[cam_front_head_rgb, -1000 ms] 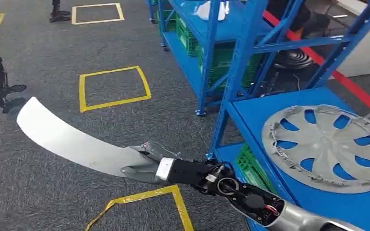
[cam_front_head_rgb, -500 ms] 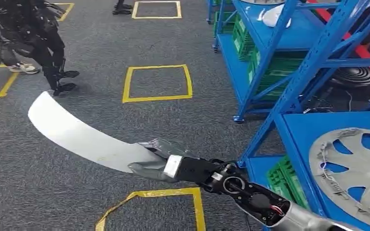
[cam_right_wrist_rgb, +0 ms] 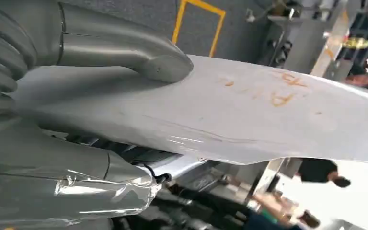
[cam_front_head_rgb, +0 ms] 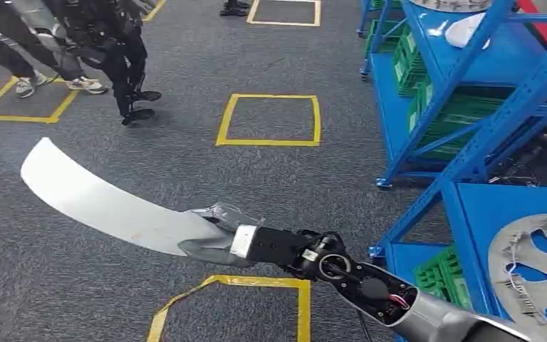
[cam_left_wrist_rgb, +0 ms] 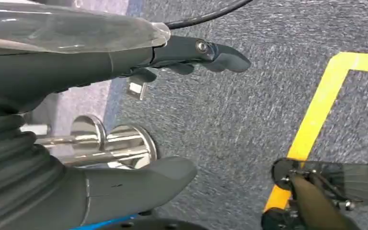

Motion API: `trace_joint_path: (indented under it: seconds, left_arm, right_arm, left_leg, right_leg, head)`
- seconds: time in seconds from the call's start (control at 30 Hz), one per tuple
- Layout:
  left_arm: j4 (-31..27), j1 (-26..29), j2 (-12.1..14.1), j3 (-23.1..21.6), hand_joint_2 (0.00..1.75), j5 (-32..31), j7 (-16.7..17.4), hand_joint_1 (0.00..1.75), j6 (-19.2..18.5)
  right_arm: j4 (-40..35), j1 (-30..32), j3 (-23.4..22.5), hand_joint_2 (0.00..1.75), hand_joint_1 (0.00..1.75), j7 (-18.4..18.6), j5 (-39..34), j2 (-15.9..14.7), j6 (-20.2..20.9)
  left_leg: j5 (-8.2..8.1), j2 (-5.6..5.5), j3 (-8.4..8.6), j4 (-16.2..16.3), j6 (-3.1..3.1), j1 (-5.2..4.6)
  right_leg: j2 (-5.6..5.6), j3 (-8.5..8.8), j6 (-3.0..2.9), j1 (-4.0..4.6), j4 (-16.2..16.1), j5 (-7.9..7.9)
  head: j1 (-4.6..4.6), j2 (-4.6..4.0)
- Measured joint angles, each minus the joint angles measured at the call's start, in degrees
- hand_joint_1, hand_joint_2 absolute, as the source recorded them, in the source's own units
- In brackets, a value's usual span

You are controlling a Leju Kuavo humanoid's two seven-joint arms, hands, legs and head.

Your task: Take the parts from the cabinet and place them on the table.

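A long, curved white panel (cam_front_head_rgb: 100, 203) is held out over the grey carpet, and my right hand (cam_front_head_rgb: 217, 239) grips its near end. In the right wrist view the thumb (cam_right_wrist_rgb: 124, 48) presses on the panel's (cam_right_wrist_rgb: 268, 115) broad face, which carries faint orange marks. My left hand (cam_left_wrist_rgb: 52, 72) hangs over the carpet with its fingers (cam_left_wrist_rgb: 196, 50) straight and nothing in it. A grey hubcap (cam_front_head_rgb: 541, 263) lies on the blue cabinet shelf (cam_front_head_rgb: 477, 206) at the right edge.
Blue shelving (cam_front_head_rgb: 470, 135) with green crates (cam_front_head_rgb: 441, 274) runs along the right. Yellow taped squares (cam_front_head_rgb: 271, 120) mark the carpet. A dark legged robot (cam_front_head_rgb: 114, 50) and a person's feet (cam_front_head_rgb: 50, 84) stand at the far left.
The camera has swung left: the shelving and hubcap have slid toward the right edge and more carpet shows. The right hand still holds the white panel the same way.
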Motion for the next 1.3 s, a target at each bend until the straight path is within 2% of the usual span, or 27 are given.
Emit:
trace_joint_path:
  seconds: [0.1, 0.13, 0.17, 0.2, 0.27, 0.3, 0.33, 0.4, 0.43, 0.47, 0.53, 0.6, 0.63, 0.67, 0.7, 0.77, 0.8, 0.83, 0.9, 0.93, 0.97, 1.1, 1.13, 1.17, 1.2, 1.27, 1.3]
  left_arm:
    - [0.0, 0.2, 0.0, 0.0, 1.75, -0.2, 0.0, 0.0, -0.2]
    - [0.0, 0.3, 0.0, 0.0, 1.75, -0.2, 0.0, 0.0, -0.2]
    - [0.0, 0.3, 0.0, 0.0, 1.75, -0.3, 0.0, 0.0, -0.2]
    - [0.0, 0.2, 0.0, 0.0, 1.75, -0.3, 0.0, 0.0, -0.3]
    - [0.0, 0.1, 0.0, 0.0, 1.75, -0.4, -0.1, 0.0, -0.3]
    - [0.0, 0.1, 0.0, 0.0, 1.75, -0.5, -0.2, 0.0, -0.4]
    - [0.0, 0.1, 0.0, 0.0, 1.75, -0.5, -0.3, 0.0, -0.5]
    - [0.0, 0.1, 0.0, 0.0, 1.75, -0.8, -0.6, 0.0, -0.8]
    - [0.0, 0.1, 0.0, 0.0, 1.75, -0.9, -0.7, 0.0, -1.0]
    - [0.0, 0.1, -0.2, 0.0, 1.75, -0.9, -0.9, 0.0, -1.0]
    - [0.0, 0.0, -0.2, 0.0, 1.75, -0.9, -1.0, 0.0, -1.1]
    - [0.0, 0.4, -0.1, 0.0, 1.75, -0.9, -1.0, 0.0, -1.1]
    - [0.0, 0.5, 0.0, 0.0, 1.75, -0.8, -1.0, 0.0, -1.1]
    - [0.0, 0.4, 0.0, 0.0, 1.75, -0.8, -1.0, 0.0, -1.1]
    - [0.0, 0.2, -0.1, 0.0, 1.75, -0.8, -1.0, 0.0, -1.1]
    - [0.0, 0.0, -0.1, 0.0, 1.75, -0.8, -1.0, 0.0, -1.1]
    - [0.0, 0.1, -0.1, 0.0, 1.75, -0.8, -1.0, 0.0, -1.1]
    - [0.0, 0.1, -0.1, 0.0, 1.75, -0.8, -1.1, 0.0, -1.1]
    - [0.0, 0.3, 0.1, 0.0, 1.75, -0.8, -1.0, 0.0, -1.1]
    - [0.0, 0.3, 0.2, 0.0, 1.75, -0.8, -1.0, 0.0, -1.1]
    - [0.0, 0.1, 0.1, 0.0, 1.75, -0.7, -1.0, 0.0, -1.1]
    - [0.0, 0.1, 0.1, 0.0, 1.75, -0.7, -1.0, 0.0, -1.1]
    - [0.0, 0.2, 0.1, 0.0, 1.75, -0.7, -1.0, 0.0, -1.1]
    - [0.0, 0.2, 0.0, 0.0, 1.75, -0.7, -1.0, 0.0, -1.1]
    - [0.0, 0.1, 0.0, 0.0, 1.75, -0.7, -1.0, 0.0, -1.1]
    - [0.0, 0.1, 0.0, 0.0, 1.75, -0.7, -1.0, 0.0, -1.1]
    - [0.0, 0.1, 0.0, 0.0, 1.75, -0.7, -1.0, 0.0, -1.1]
  right_arm:
    - [0.0, -0.1, 0.0, 1.75, 1.73, 0.0, 0.0, 0.0, -0.1]
    - [0.0, -0.1, 0.0, 1.75, 1.73, -0.1, 0.0, 0.0, -0.1]
    - [0.0, -0.1, 0.0, 1.75, 1.73, -0.1, 0.0, 0.0, -0.1]
    - [0.0, -0.1, 0.0, 1.75, 1.73, -0.2, 0.0, 0.0, -0.2]
    - [0.2, 0.2, -0.1, 1.75, 1.73, -0.1, 0.0, -0.1, -0.3]
    - [0.3, 0.3, -0.1, 1.75, 1.73, 0.0, 0.0, -0.1, -0.3]
    - [0.3, 0.3, -0.1, 1.75, 1.73, 0.0, 0.0, -0.1, -0.4]
    - [0.3, 0.3, -0.2, 1.75, 1.73, 0.1, 0.2, -0.1, -0.7]
    - [0.3, 0.3, -0.3, 1.75, 1.73, 0.1, 0.2, -0.1, -0.7]
    - [0.3, 0.3, -0.3, 1.75, 1.73, 0.1, 0.2, -0.1, -0.8]
    - [0.2, 0.4, -0.4, 1.75, 1.73, 0.3, 0.2, -0.1, -0.9]
    - [0.2, 0.3, -0.5, 1.75, 1.73, 0.3, 0.2, -0.1, -1.0]
    - [0.1, 0.2, -0.5, 1.75, 1.73, 0.3, 0.2, 0.0, -1.1]
    - [0.1, 0.2, -0.5, 1.75, 1.73, 0.4, 0.2, 0.0, -1.1]
    - [0.1, 0.2, -0.5, 1.75, 1.73, 0.4, 0.2, 0.0, -1.1]
    - [0.1, 0.3, -0.5, 1.75, 1.73, 0.5, 0.2, 0.0, -1.2]
    - [0.1, 0.4, -0.5, 1.75, 1.73, 0.5, 0.2, 0.0, -1.1]
    - [0.1, 0.4, -0.5, 1.75, 1.73, 0.5, 0.2, 0.0, -1.1]
    - [0.1, 0.4, -0.5, 1.75, 1.73, 0.5, 0.2, 0.0, -1.2]
    - [0.1, 0.4, -0.5, 1.75, 1.73, 0.5, 0.2, 0.0, -1.2]
    - [0.1, 0.3, -0.5, 1.75, 1.73, 0.6, 0.2, 0.0, -1.2]
    - [0.1, 0.3, -0.5, 1.75, 1.73, 0.6, 0.2, 0.0, -1.2]
    - [0.1, 0.3, -0.5, 1.75, 1.73, 0.6, 0.2, 0.0, -1.2]
    - [0.1, 0.2, -0.5, 1.75, 1.73, 0.6, 0.2, 0.0, -1.2]
    - [0.1, 0.2, -0.5, 1.75, 1.73, 0.5, 0.2, 0.0, -1.2]
    - [0.2, 0.5, -0.5, 1.75, 1.73, 0.6, 0.2, -0.1, -1.2]
    - [0.3, 0.7, -0.5, 1.75, 1.73, 0.6, 0.2, -0.1, -1.2]
  left_leg:
    - [-0.09, -1.86, -0.07, 0.1, 1.17, -0.02]
    - [0.0, -2.44, 0.16, -0.1, 1.43, 0.18]
    - [0.01, -2.85, 0.18, -0.1, 1.75, 0.22]
    - [0.05, -3.32, 0.21, -0.1, 2.1, 0.22]
    - [0.01, -4.86, 0.21, -0.1, 2.21, 0.02]
    - [-0.01, -5.66, 0.28, -0.1, 2.24, -0.11]
    - [-0.02, -6.47, 0.38, 0.0, 2.25, -0.15]
    - [-0.07, -8.2, 0.69, 0.0, 2.19, -0.18]
    - [-0.12, -8.92, 0.78, 0.0, 2.11, -0.13]
    - [-0.18, -9.45, 0.54, 0.2, 1.92, -0.28]
    - [0.05, -10.79, -0.05, 0.2, 1.2, 0.19]
    - [0.38, -12.27, -0.22, -0.4, 0.24, 0.17]
    - [-0.05, -10.66, -0.15, 0.2, 0.35, 0.25]
    - [-1.74, -7.32, -1.31, 2.5, 0.23, -0.15]
    - [-4.19, -5.45, -3.58, 6.8, -0.01, 0.1]
    - [-8.07, -4.09, -8.32, 16.3, -0.58, 0.18]
    - [-8.48, -3.9, -9.49, 18.7, -0.79, 0.21]
    - [-7.57, -3.8, -9.19, 18.2, -0.93, 0.28]
    - [-2.8, -3.06, -4.23, 9.0, -1.07, 0.49]
    - [-0.78, -1.52, -1.22, 3.6, -1.07, 0.5]
    - [-0.72, 1.65, 0.51, 0.0, -0.89, 0.36]
    - [-0.56, -1.18, 0.19, 0.3, 0.74, -0.08]
    - [-0.3, -1.77, 0.48, 0.0, 1.22, 0.23]
    - [-0.3, -2.31, 0.54, -0.1, 1.47, 0.28]
    - [-0.28, -2.76, 0.52, -0.1, 1.79, 0.29]
    - [-0.33, -4.07, 0.47, 0.0, 1.99, 0.09]
    - [-0.34, -4.82, 0.49, 0.0, 2.01, 0.0]
  right_leg:
    - [-1.63, 0.57, 0.91, -0.18, 0.0, -0.56]
    - [0.32, 0.56, 1.32, -0.55, 1.0, -1.47]
    - [3.09, -0.7, 1.38, -0.67, 3.9, -3.38]
    - [4.53, -3.04, 1.45, -0.71, 8.8, -5.89]
    - [5.47, -8.18, 1.61, -0.63, 18.8, -9.25]
    - [5.49, -9.39, 1.52, -0.63, 20.3, -8.82]
    - [5.55, -9.1, 1.36, -0.62, 18.9, -7.13]
    - [6.34, -5.52, 0.75, -0.59, 9.9, -1.48]
    - [8.31, -3.23, 0.36, -0.58, 4.4, 1.16]
    - [11.77, -2.32, -0.07, -0.68, 1.7, 1.18]
    - [10.75, -2.05, -0.01, -0.46, 1.0, 1.07]
    - [9.45, -1.66, -0.59, -0.54, 0.5, 1.26]
    - [8.45, -1.24, -0.89, -1.02, -0.3, 1.69]
    - [7.68, -1.06, -1.23, -0.97, -0.6, 1.74]
    - [6.82, -1.04, -1.37, -0.88, -0.6, 1.75]
    - [5.01, -1.14, -1.45, -0.77, -0.6, 1.66]
    - [4.17, -1.16, -1.42, -0.76, -0.6, 1.58]
    - [3.47, -1.11, -1.36, -0.79, -0.6, 1.52]
    - [2.01, -0.98, -1.0, -0.95, -0.4, 1.21]
    - [1.46, -0.88, -0.66, -0.96, -0.1, 0.97]
    - [1.01, -0.78, -0.26, -0.61, 0.1, 0.71]
    - [-1.12, -0.2, 0.87, -0.37, 0.2, 0.05]
    - [-0.62, -0.25, 1.49, -0.67, 0.5, -0.41]
    - [2.49, -0.72, 1.71, -0.91, 2.3, -2.01]
    - [4.32, -2.43, 1.73, -0.9, 6.1, -4.35]
    - [5.39, -7.32, 1.8, -0.86, 16.5, -8.87]
    - [5.44, -8.94, 1.73, -0.86, 19.7, -9.64]
  head:
    - [0.11, 0.0]
    - [0.39, 0.0]
    - [0.57, 0.0]
    - [0.96, 0.0]
    - [1.79, 0.0]
    - [1.95, 0.0]
    - [1.95, 0.0]
    - [2.19, 0.0]
    - [2.34, 0.0]
    - [2.29, 0.0]
    - [2.14, 0.0]
    - [2.36, 0.0]
    - [2.12, 0.0]
    - [1.34, 0.0]
    - [0.63, 0.0]
    - [0.22, 0.0]
    - [0.13, 0.0]
    - [0.04, 0.0]
    - [-0.15, 0.0]
    - [-0.22, 0.0]
    - [-0.61, 0.0]
    - [0.24, 0.0]
    - [0.31, 0.0]
    - [0.59, 0.0]
    - [0.88, 0.0]
    - [1.51, 0.0]
    - [1.71, 0.0]
